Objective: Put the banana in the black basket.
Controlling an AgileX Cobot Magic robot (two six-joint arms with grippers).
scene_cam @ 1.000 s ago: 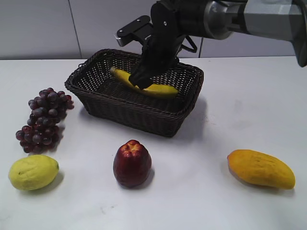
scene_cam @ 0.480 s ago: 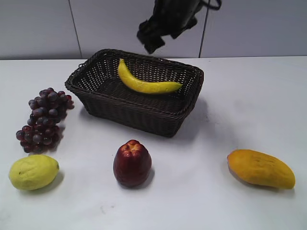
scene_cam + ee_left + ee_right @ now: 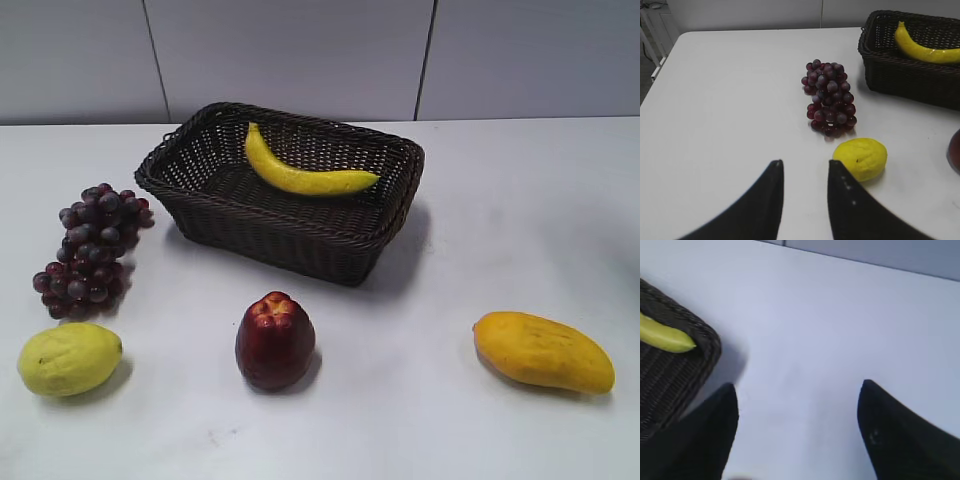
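Now banana [image 3: 300, 176] inside black basket [image 3: 250, 225], right end effector [image 3: 797, 412] spread wide, left end effector [image 3: 805, 172] slightly parted, both empty

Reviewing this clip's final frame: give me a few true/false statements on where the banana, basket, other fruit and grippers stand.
1. The banana lies inside the black basket. True.
2. The right gripper is shut on the banana. False: it is open and holds nothing.
3. The grapes are in the basket. False: they lie on the table, left of it.
4. The apple stands on the table in front of the basket. True.
5. The left gripper holds the lemon. False: it is open; the lemon lies beside it.
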